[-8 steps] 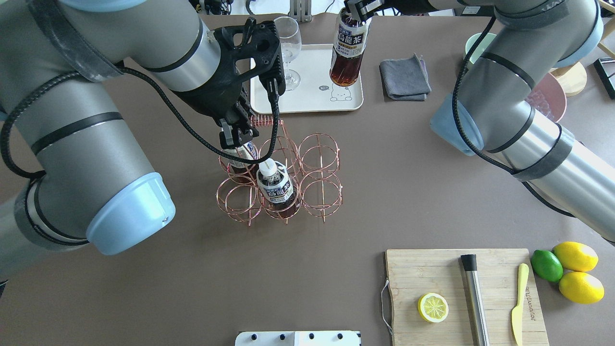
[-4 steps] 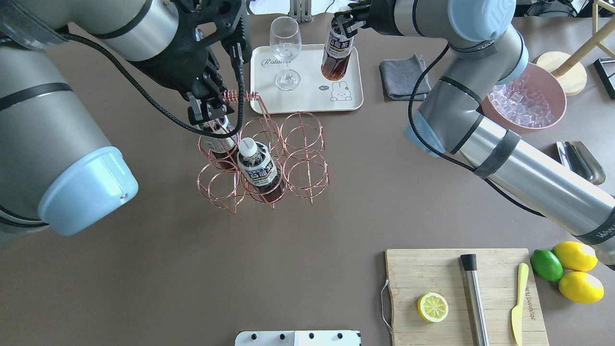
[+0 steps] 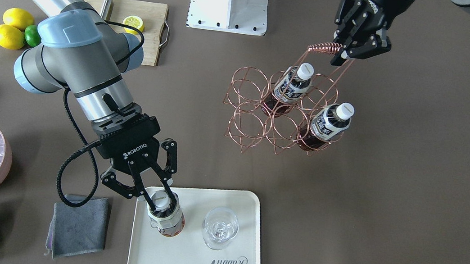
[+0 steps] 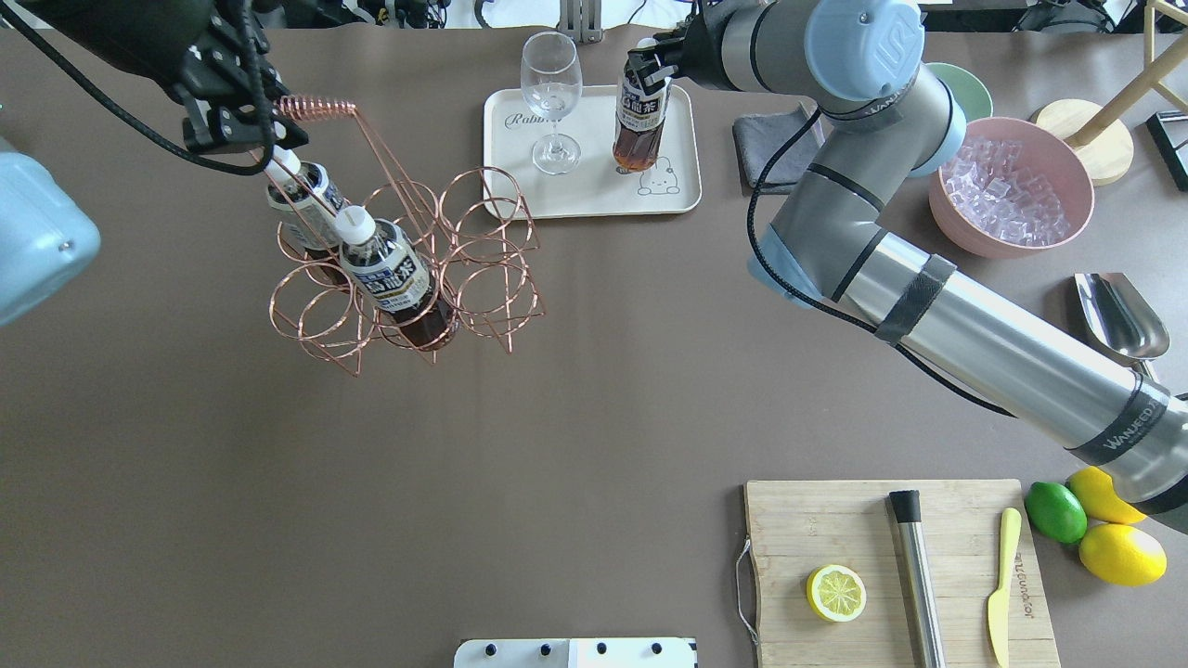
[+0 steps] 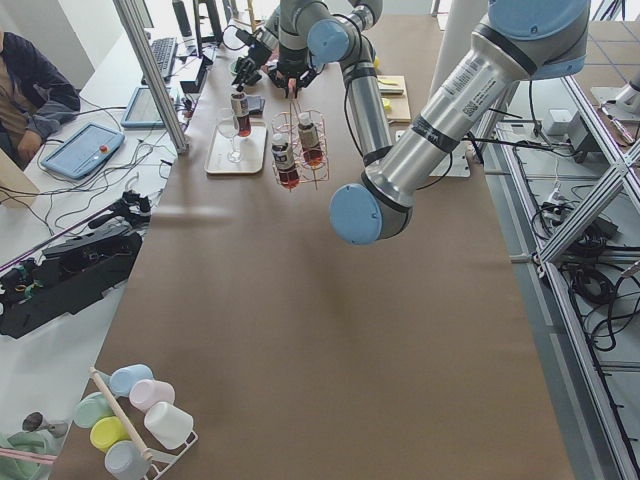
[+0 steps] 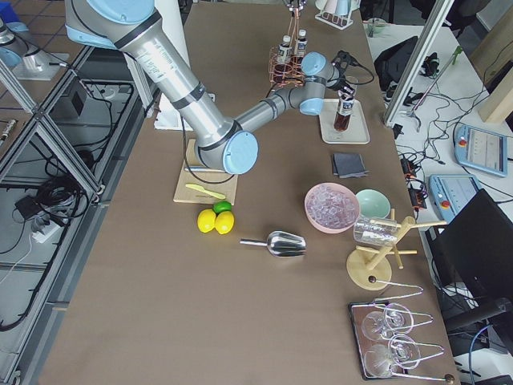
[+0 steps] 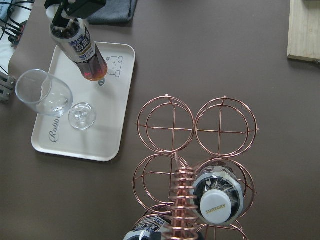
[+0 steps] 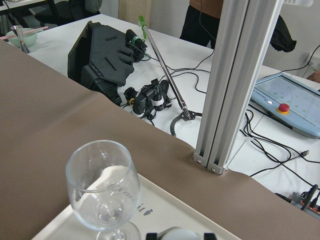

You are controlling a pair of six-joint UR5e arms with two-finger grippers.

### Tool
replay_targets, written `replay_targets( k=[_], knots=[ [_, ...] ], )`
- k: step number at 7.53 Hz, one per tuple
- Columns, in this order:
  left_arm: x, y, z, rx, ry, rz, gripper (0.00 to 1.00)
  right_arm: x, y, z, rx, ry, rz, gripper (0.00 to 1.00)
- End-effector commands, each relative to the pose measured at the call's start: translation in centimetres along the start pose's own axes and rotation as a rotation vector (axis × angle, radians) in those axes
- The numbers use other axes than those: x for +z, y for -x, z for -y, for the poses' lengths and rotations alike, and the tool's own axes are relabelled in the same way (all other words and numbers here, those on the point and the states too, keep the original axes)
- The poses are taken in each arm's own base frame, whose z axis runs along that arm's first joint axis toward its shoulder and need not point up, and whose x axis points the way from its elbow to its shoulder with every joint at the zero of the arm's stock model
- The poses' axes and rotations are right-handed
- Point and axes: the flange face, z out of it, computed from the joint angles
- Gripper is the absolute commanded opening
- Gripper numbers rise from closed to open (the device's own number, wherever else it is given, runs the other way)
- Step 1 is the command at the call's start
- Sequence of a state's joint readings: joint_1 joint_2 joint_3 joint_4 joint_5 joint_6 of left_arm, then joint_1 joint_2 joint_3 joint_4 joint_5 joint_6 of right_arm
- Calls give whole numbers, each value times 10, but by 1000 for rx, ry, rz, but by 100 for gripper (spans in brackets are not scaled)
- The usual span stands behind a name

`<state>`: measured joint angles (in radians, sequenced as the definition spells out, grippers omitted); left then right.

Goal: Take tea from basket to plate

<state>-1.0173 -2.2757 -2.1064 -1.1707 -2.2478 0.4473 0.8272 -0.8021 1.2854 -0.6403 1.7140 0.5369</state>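
One tea bottle (image 4: 639,121) stands on the cream plate (image 4: 594,197), beside a wine glass (image 4: 550,93). My right gripper (image 4: 645,57) is shut on its cap; the front view (image 3: 159,198) shows the fingers around the cap. My left gripper (image 4: 269,122) is shut on the coiled handle (image 4: 320,109) of the copper wire basket (image 4: 506,306). The basket hangs tilted at the table's left. Two more tea bottles (image 4: 394,278) (image 4: 297,209) stand in its rings. The left wrist view looks down on the handle, one capped bottle (image 7: 215,197) and the plate (image 7: 65,145).
A grey cloth (image 4: 780,139) lies right of the plate. A pink bowl of ice (image 4: 1012,190), a green bowl (image 4: 956,88) and a metal scoop (image 4: 1118,315) are at the right. A cutting board (image 4: 900,575) with half a lemon, plus loose lemons and a lime, sits front right.
My left gripper has carried the basket by its handle to the left, with two bottles in it. My right gripper has lowered its bottle onto the plate.
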Motion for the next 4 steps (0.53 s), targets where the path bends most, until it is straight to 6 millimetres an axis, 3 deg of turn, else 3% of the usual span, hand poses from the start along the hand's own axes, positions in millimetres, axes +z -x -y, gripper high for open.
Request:
replay_targets(
  k=[1,4],
  knots=[
    [-33,50,-77,17,75,41,0,7,4,-2,1,9,1,0],
    [-62,97,-154,48,164,70,0,8,4,-8,0,11,-7,0]
  ],
)
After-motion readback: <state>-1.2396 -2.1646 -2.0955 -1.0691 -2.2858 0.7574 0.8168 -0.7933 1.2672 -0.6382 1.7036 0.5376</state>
